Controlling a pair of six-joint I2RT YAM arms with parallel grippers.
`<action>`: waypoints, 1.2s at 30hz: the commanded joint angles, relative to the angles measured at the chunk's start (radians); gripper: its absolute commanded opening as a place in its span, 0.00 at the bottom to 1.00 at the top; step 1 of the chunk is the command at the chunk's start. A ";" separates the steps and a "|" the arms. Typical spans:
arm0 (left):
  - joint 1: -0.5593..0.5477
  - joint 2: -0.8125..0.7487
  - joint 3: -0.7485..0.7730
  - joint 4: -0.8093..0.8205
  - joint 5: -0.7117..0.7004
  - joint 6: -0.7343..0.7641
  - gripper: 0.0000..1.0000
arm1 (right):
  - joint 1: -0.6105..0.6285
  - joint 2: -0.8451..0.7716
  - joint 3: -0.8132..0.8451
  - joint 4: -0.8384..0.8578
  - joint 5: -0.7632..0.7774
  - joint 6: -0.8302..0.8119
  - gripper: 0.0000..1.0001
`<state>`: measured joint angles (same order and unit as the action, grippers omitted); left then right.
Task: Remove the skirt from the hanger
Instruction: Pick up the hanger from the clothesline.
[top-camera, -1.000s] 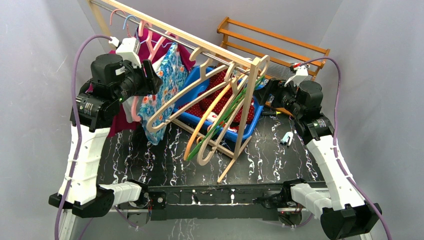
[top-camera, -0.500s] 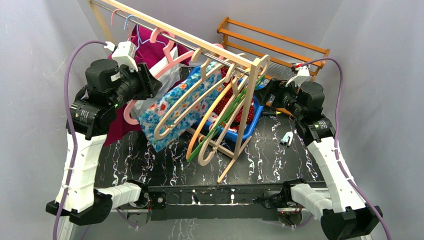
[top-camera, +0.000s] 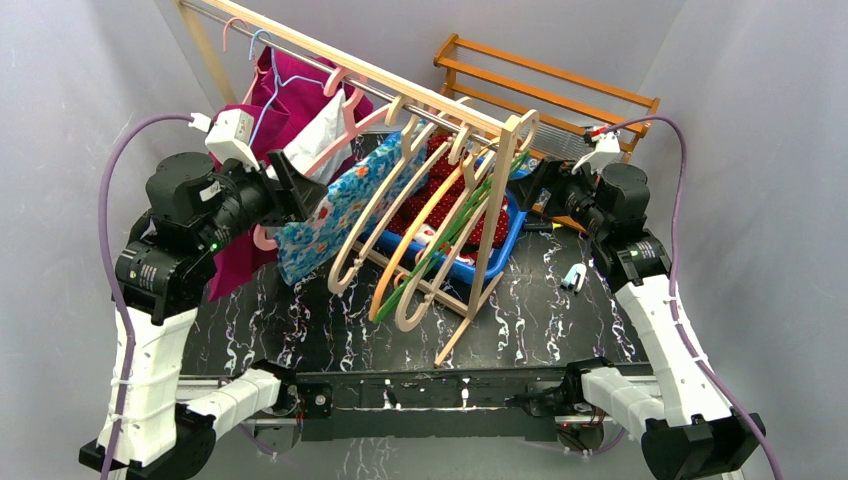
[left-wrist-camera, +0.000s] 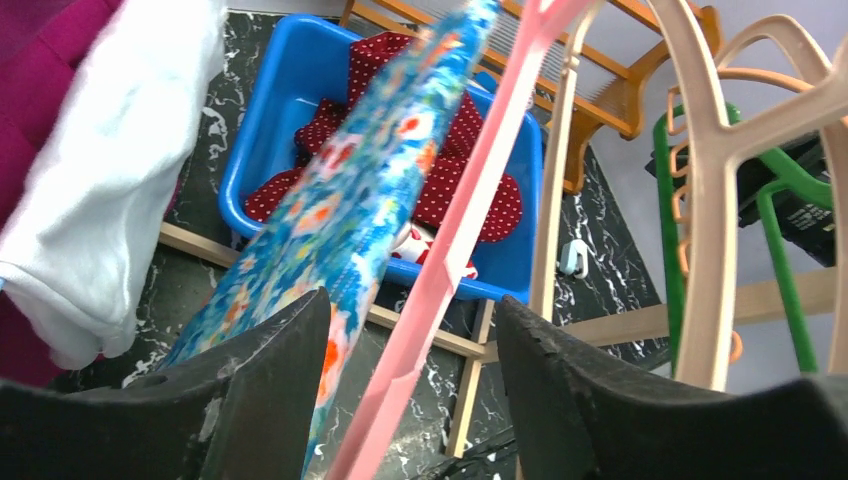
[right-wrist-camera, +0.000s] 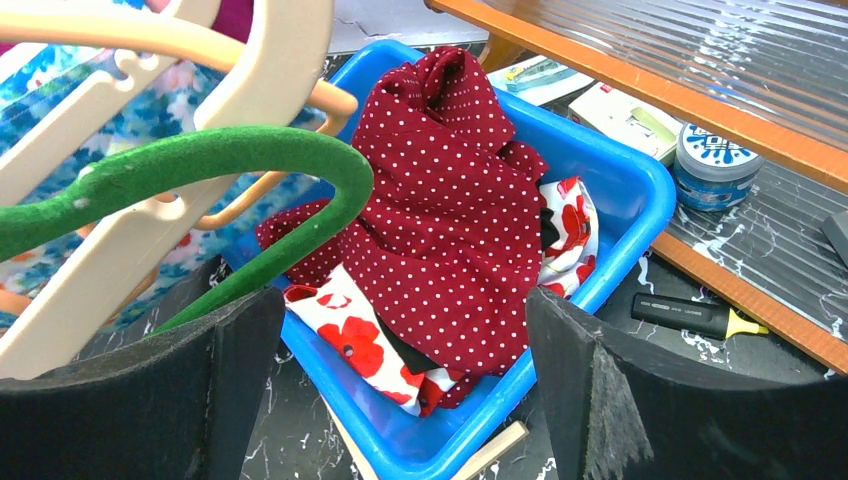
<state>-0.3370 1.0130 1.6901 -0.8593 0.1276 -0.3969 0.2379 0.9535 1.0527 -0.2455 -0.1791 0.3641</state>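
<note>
Straddling the pink hanger (left-wrist-camera: 452, 255), your left gripper (left-wrist-camera: 410, 305) has its jaws partly apart. The hanger's arm runs up through the gap with daylight on either side. No pinch on it that the left wrist view shows.

The skirt (left-wrist-camera: 345, 195) is blue cloth with orange, red and white flowers, pulled into a long slanted band. It hangs beside the pink arm, on the side away from the wooden hangers (top-camera: 400, 215). Its lower part meets the inner edge of the finger (left-wrist-camera: 265, 400) at the left of the wrist view; whether the pad presses it, you cannot tell.

From above, the skirt slopes down from the rail (top-camera: 400, 88) toward your left gripper and ends just below it. A white garment (left-wrist-camera: 110, 190) and a magenta garment (top-camera: 280, 100) hang just behind.

Your right gripper (right-wrist-camera: 400, 300) stands wide apart and holds nothing, poised over the blue bin (right-wrist-camera: 640, 190) with the red dotted cloth (right-wrist-camera: 450, 220). A green hanger (right-wrist-camera: 200, 160) crosses near one of its fingers.
</note>
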 joint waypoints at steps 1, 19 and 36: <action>-0.002 -0.008 -0.013 0.039 0.075 -0.030 0.54 | 0.004 -0.033 0.013 0.028 0.006 0.006 0.98; -0.002 -0.036 -0.068 0.041 0.144 -0.008 0.27 | 0.005 -0.032 0.009 0.034 0.003 0.007 0.98; -0.002 0.035 0.106 0.052 0.175 -0.032 0.00 | 0.003 -0.025 0.027 0.033 -0.002 0.007 0.99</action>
<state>-0.3378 1.0248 1.6878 -0.8352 0.2726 -0.4061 0.2379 0.9356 1.0489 -0.2455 -0.1791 0.3687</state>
